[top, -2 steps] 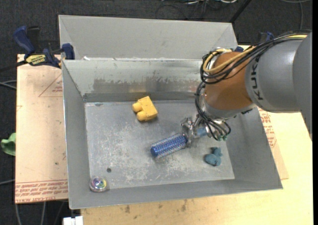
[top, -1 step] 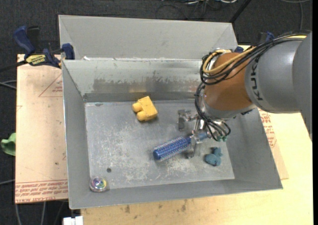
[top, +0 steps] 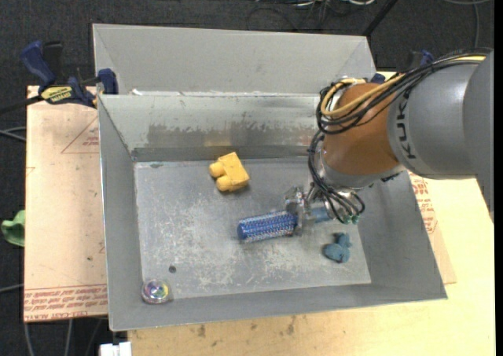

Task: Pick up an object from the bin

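Mid-bin [top: 196,268], jaws at blue bristly cylinder [top: 267,227], whether clamped unclear; arm [top: 440,122] lettered KU

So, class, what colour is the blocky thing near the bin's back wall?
Yellow; the block shows best in the camera view.

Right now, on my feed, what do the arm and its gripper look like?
The arm is a thick, rounded silver-grey link with dark lettering, of which KU is readable. Its wrist wears a smooth, bulbous orange cover, with black cables looped over its top and more hanging beneath. The gripper is small and metallic grey.
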Robot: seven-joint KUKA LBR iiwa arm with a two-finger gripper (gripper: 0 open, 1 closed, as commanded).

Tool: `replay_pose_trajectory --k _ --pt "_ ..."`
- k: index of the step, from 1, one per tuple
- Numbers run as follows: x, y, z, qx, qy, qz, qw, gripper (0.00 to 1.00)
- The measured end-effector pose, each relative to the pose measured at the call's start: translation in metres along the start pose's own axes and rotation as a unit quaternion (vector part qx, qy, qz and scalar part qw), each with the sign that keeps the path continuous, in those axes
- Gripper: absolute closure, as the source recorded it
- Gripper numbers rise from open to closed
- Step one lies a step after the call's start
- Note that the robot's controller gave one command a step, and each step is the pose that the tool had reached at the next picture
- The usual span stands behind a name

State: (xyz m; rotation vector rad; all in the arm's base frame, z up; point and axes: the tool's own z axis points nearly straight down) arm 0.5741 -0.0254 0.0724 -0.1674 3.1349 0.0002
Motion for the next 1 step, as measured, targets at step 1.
replay_pose_trajectory --k 1 --pt "-0.0321 -0.0049 -0.1304 0.001 -0.0046 -0.009 0.9999 1.00"
